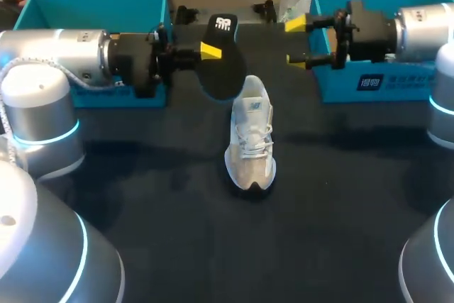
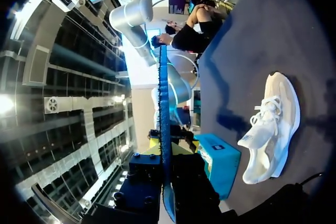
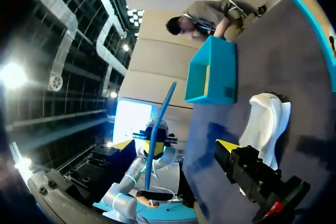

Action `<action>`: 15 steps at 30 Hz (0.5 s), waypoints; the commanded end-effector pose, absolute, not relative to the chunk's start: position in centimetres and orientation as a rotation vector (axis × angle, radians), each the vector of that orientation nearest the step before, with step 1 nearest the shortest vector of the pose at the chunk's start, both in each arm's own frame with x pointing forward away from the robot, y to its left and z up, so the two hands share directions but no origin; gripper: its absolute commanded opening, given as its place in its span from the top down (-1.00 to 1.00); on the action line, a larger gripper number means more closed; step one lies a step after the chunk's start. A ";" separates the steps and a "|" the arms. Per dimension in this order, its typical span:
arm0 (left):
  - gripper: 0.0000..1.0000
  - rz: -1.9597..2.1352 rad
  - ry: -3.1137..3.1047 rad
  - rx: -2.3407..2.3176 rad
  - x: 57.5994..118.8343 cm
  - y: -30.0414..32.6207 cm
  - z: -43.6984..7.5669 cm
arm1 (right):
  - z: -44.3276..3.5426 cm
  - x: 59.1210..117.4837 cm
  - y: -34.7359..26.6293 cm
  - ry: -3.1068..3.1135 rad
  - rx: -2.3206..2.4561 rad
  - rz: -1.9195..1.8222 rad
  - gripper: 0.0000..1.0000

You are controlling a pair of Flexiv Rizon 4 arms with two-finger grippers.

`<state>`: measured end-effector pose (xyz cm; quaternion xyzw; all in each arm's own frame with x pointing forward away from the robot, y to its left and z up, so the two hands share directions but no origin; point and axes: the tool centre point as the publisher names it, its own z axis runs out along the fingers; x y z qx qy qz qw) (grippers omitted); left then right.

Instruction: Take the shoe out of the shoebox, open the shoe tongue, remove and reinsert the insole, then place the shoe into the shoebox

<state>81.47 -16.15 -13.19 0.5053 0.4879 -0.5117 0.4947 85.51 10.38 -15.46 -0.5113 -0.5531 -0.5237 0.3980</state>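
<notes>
The white sneaker (image 1: 250, 136) lay on the dark table (image 1: 177, 211), outside both teal shoeboxes, toe towards the robot. The left gripper (image 1: 206, 53) was clamped on the black insole (image 1: 220, 62), holding it raised on edge above the table. The insole's lower end hung over the sneaker's heel, and I could not tell whether they touched. The right gripper (image 1: 298, 42) stood wide open and empty in front of the right shoebox (image 1: 397, 83), apart from the sneaker. The left shoebox (image 1: 152, 5) sat behind the left arm.

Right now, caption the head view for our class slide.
Left claw grips the black insole beside the white shoe; right claw hangs open.
</notes>
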 end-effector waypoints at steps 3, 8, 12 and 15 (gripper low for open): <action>1.00 -1.229 1.192 1.255 81.2 -15.3 -12.9 | -15.8 84.8 8.0 -1.402 -1.282 -1.332 -1.00; 1.00 -1.229 1.192 1.255 81.2 -15.3 -12.9 | -15.9 84.8 7.4 -1.363 -1.363 -1.315 -1.00; 1.00 -1.229 1.192 1.255 81.2 -15.3 -12.9 | -15.9 84.8 7.4 -1.363 -1.363 -1.315 -1.00; 1.00 -1.229 1.192 1.255 81.2 -15.3 -12.9 | -15.9 84.8 7.4 -1.363 -1.363 -1.315 -1.00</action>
